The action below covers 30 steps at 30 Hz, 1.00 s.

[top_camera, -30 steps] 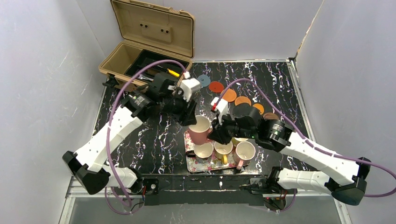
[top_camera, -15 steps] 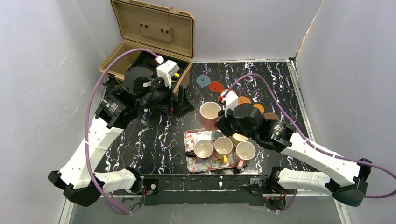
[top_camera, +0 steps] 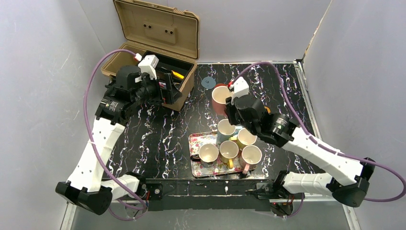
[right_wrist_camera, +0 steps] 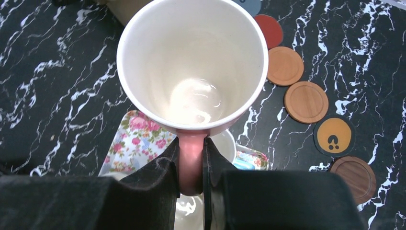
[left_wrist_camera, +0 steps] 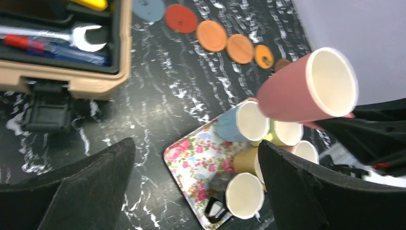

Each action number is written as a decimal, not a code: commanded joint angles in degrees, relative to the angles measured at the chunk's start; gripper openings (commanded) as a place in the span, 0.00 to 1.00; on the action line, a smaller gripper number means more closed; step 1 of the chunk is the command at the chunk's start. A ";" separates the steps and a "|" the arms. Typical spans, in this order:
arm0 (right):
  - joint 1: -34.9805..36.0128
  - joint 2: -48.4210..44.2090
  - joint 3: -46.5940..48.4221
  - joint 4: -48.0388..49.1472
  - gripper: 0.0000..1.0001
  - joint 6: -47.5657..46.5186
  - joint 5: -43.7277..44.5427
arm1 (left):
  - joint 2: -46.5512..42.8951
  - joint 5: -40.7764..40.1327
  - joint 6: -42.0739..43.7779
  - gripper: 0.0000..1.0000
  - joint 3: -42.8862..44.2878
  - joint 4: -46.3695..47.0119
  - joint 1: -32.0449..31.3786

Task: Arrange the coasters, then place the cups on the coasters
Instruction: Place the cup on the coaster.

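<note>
The pink mug is showing a glossy, glazed ceramic inside. The wooden coaster is showing fine matt grain. The table is gleaming like black, white-veined marble. The toolbox is looking like matt tan plastic, its wrench shining as bare metal.

The open toolbox blocks the far left corner of the table, its lid raised behind it. The left gripper, jaws spread wide, hangs by the box's near wall. From there to the near edge, the left half of the surface lies bare. The floral tray, crowded with cups, fills the middle of the near edge. The right gripper, clamped on the handle of the pink cup, hangs with its arm over the row of coasters, which runs from the far middle toward the right edge.
</note>
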 commanded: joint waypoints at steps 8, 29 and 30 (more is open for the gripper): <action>-20.24 9.12 5.97 12.81 0.01 1.05 -10.18 | -10.03 -22.11 5.24 0.98 -18.31 14.13 1.86; -18.08 38.28 17.32 29.65 0.01 9.09 8.47 | -17.54 -33.62 7.99 0.98 -29.25 19.89 1.82; -17.92 39.96 18.75 29.38 0.01 9.51 8.95 | -17.63 -33.50 7.93 0.98 -29.30 19.93 1.89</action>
